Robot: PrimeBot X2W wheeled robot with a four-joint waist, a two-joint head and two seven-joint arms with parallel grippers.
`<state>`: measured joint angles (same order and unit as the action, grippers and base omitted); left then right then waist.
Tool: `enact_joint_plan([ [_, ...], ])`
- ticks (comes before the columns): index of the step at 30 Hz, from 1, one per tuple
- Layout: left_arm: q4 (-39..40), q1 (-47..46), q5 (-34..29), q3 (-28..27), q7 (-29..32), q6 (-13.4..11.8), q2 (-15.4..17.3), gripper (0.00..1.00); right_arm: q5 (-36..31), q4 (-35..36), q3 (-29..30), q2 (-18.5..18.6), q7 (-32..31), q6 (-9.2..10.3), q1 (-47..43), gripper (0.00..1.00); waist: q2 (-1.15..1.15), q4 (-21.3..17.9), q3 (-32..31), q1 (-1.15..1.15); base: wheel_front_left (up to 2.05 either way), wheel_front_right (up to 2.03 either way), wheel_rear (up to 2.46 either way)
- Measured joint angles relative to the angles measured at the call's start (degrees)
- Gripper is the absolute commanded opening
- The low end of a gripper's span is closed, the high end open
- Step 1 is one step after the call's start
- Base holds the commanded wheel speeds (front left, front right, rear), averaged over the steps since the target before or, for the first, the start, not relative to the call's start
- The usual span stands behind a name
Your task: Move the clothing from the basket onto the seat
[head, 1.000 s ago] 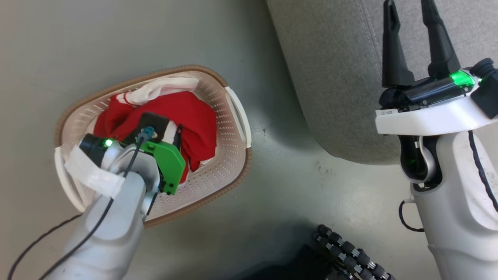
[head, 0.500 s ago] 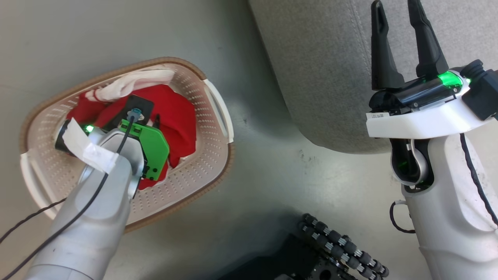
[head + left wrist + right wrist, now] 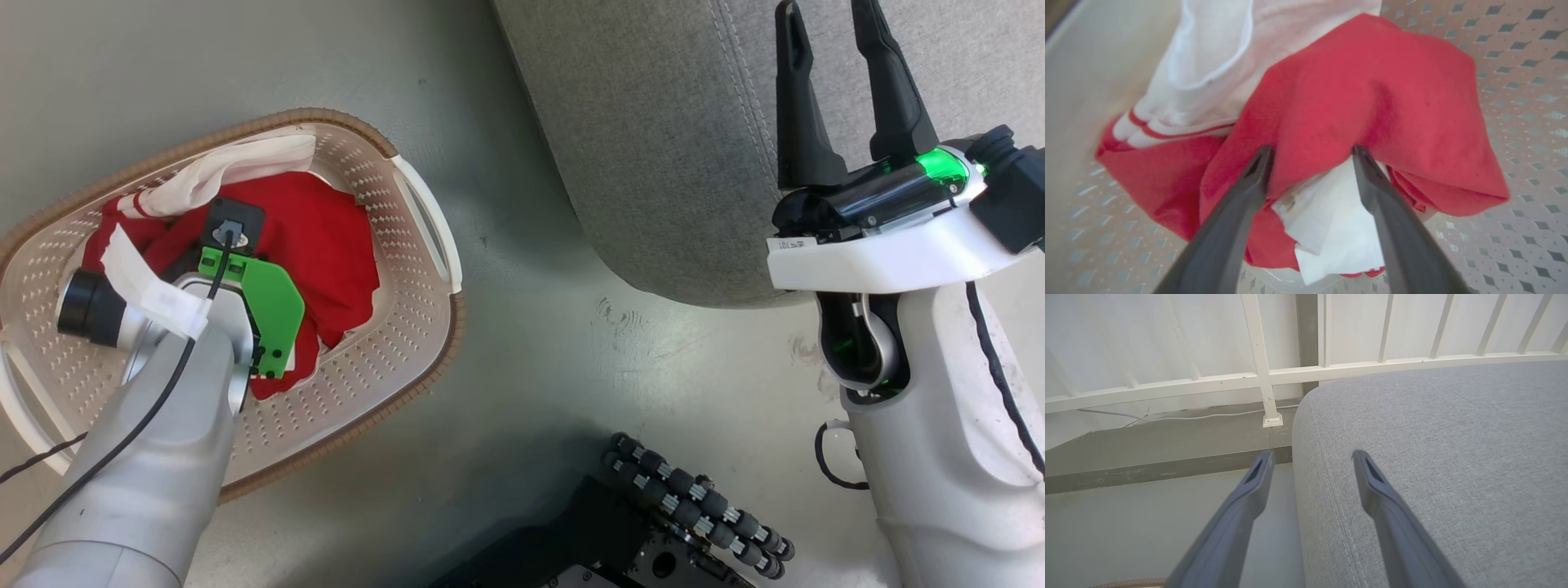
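The clothing (image 3: 1363, 90) looks soft, light and floppy — best pinched at the raised red fold that the left tool (image 3: 1311, 150), jaws spread wide, straddles.

Left tool (image 3: 1311, 150), apparently downturned, and right tool (image 3: 1311, 454) gape.

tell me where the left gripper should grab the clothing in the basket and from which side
Grip the raised red fold at the middle of the clothing, coming straight down from above. The heap is bunched into a hump, and the open left gripper straddles it. The walls of the basket ring the heap, so a sideways approach looks blocked.
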<state>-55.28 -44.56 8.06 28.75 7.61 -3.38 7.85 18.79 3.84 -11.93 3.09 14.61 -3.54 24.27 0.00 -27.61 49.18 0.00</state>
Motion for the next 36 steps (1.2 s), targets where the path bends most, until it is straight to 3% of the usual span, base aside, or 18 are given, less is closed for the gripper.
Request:
enact_joint_plan([
  [1, -0.18, -0.18, 0.00, -0.01, -0.01, -0.01, -0.03, 1.00, 0.00, 0.07, 0.08, -0.04, 0.00, -0.05, 0.00, 1.00, 0.00, -0.04, 0.04, 0.00, 0.00, 0.00, 0.00],
  [2, -0.48, -0.41, 0.01, -0.12, 0.00, -0.19, -0.12, 0.35, 0.00, 0.11, 0.12, -0.09, 0.00, -0.08, 0.00, 1.00, 0.00, -0.06, 0.07, 0.00, 0.00, 0.00, 0.00],
  [3, -0.91, -0.65, 0.02, -0.20, 0.00, -0.24, -0.26, 0.00, 0.00, 0.13, 0.16, -0.13, 0.00, -0.13, 0.00, 1.00, 0.00, -0.07, 0.09, 0.00, 0.00, 0.00, 0.00],
  [21, -5.17, -1.91, 0.00, 1.60, -3.20, -0.15, -3.64, 0.00, -1.81, -0.75, 1.79, -0.51, 0.00, -1.01, 0.00, 1.00, 0.00, 1.77, -2.64, 0.00, 0.00, 0.00, 0.00],
  [36, -1.56, -1.59, 1.54, 3.89, -12.30, 3.28, -5.30, 0.00, -5.04, -4.31, 3.97, 1.44, 0.00, -1.49, -1.59, 1.00, 0.00, 8.00, -9.05, 0.00, 0.00, 0.00, 0.00],
])
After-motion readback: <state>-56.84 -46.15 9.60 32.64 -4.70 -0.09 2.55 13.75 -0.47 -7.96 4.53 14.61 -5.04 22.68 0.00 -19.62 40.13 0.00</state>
